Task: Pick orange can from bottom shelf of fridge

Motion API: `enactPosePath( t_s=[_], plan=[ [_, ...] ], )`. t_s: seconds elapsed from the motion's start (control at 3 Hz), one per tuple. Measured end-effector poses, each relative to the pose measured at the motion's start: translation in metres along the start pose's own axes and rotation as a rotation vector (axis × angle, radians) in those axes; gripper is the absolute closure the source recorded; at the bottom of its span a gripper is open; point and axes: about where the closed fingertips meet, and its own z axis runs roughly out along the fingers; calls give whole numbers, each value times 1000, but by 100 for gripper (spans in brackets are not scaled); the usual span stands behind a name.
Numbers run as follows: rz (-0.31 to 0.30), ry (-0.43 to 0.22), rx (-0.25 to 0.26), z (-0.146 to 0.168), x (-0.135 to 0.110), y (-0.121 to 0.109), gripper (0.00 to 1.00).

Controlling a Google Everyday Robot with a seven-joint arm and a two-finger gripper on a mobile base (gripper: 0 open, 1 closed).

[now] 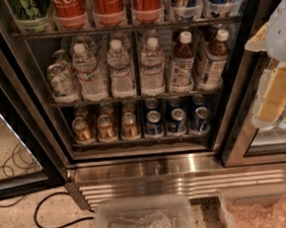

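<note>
The fridge (142, 168) stands open in front of me, with a ribbed steel base grille. Its bottom shelf (140, 140) is a thin dark rack. Several orange cans stand on its left half in rows; the front middle orange can (106, 128) is in plain view. Blue cans (177, 121) fill the right half. My gripper (275, 98) is at the right edge of the camera view, pale and yellowish, well right of the cans and outside the fridge opening, holding nothing that I can see.
Water bottles (121, 70) and brown-drink bottles (181, 63) fill the rack above. Red cola cans (108, 5) stand on the top rack. Two plastic bins (141, 220) with bubble wrap sit at the bottom. A black cable (47, 215) lies on the floor at left. A second glass door (269, 140) stands at right.
</note>
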Motion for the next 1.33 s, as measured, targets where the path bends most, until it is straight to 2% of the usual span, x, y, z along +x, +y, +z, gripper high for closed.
enactPosePath(
  t_s=[0.33, 0.67, 1.0, 1.33],
  plan=[
    [0, 0, 0, 0, 0, 0, 0],
    [7, -56, 27, 4, 0, 6, 0],
    [32, -92, -6, 26, -1, 23, 0],
    [33, -92, -8, 27, 0, 24, 0]
  ],
)
